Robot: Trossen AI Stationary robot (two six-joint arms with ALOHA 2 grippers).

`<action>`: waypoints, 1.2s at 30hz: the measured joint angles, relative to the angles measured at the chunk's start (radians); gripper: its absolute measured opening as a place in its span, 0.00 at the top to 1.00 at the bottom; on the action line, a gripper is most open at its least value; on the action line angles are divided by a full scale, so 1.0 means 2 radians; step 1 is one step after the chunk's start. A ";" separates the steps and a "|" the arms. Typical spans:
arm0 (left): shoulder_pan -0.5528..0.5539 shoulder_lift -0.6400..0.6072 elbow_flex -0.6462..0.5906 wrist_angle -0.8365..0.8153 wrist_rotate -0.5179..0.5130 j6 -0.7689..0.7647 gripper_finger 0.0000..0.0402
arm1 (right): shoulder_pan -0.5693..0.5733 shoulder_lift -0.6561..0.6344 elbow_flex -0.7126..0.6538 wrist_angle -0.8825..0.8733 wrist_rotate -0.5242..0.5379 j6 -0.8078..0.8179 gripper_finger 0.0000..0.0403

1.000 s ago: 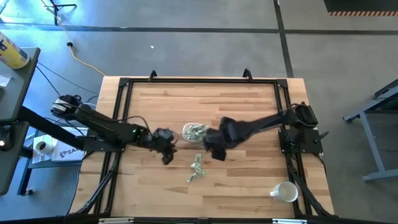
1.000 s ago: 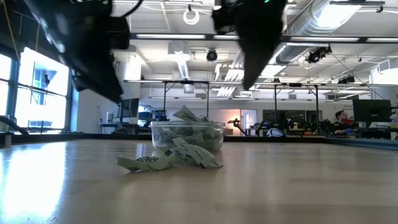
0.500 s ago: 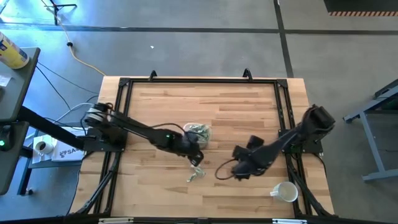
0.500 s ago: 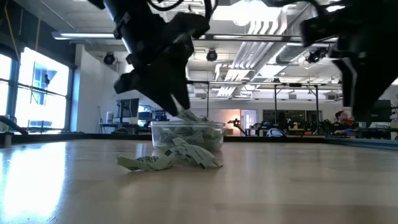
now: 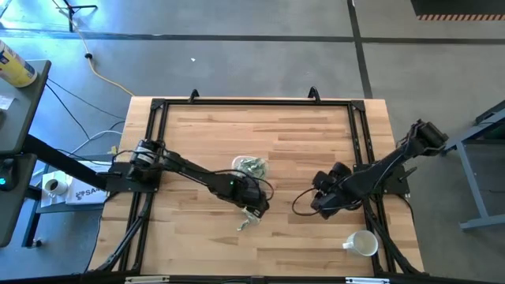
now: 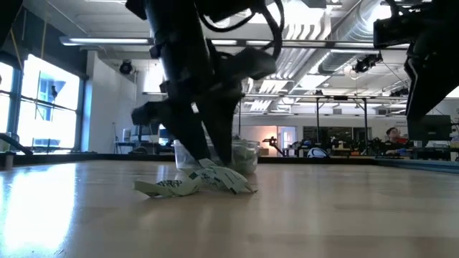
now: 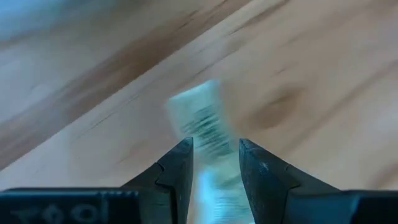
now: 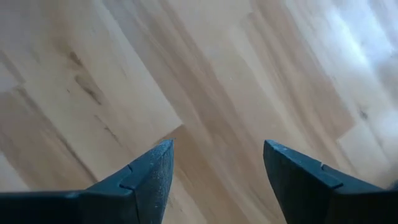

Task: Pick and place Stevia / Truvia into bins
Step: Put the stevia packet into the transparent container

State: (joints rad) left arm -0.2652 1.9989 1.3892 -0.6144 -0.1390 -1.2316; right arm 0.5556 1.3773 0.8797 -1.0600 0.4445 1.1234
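White mug [image 5: 362, 243] lying at about four o'clock on wooden worktop [image 5: 308, 142]. Black frame [image 5: 252, 102] around worktop. Yellow cable [image 5: 101, 72] across grey floor [image 5: 237, 55] toward ten o'clock.

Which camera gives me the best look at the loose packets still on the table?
The low view: the loose packets lie spread in front of the clear container, under the left claw. The high view shows them small and partly hidden by that claw. The left wrist view shows one, blurred. The right wrist view shows only table.
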 joint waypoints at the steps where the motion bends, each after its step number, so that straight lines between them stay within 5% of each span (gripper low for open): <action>1: -0.002 0.001 -0.002 -0.008 0.001 -0.002 0.59 | -0.002 -0.001 0.000 -0.001 0.005 -0.001 0.41; 10: -0.003 0.043 0.001 0.036 -0.010 -0.003 0.62 | -0.003 -0.001 0.000 0.015 0.003 -0.013 0.41; 17: -0.003 0.034 0.008 0.014 -0.014 0.002 0.86 | -0.003 -0.002 0.000 0.013 -0.014 0.001 0.41; 22: -0.017 0.018 0.047 0.028 -0.080 0.120 0.92 | -0.003 -0.002 0.000 0.013 -0.010 -0.001 0.40; 25: -0.016 0.017 0.066 0.029 -0.060 0.160 0.80 | -0.005 -0.002 0.000 0.013 -0.002 -0.005 0.41; 32: -0.003 0.025 0.068 0.035 -0.038 0.060 0.37 | -0.006 -0.001 0.000 0.012 -0.005 0.000 0.40; 36: -0.006 0.027 0.066 0.033 -0.041 0.049 0.23 | -0.006 -0.001 0.000 0.012 0.003 -0.003 0.41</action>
State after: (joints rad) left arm -0.2768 2.0534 1.5212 -0.5485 -0.2213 -1.1330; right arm 0.5438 1.3746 0.8806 -1.0363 0.4503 1.1182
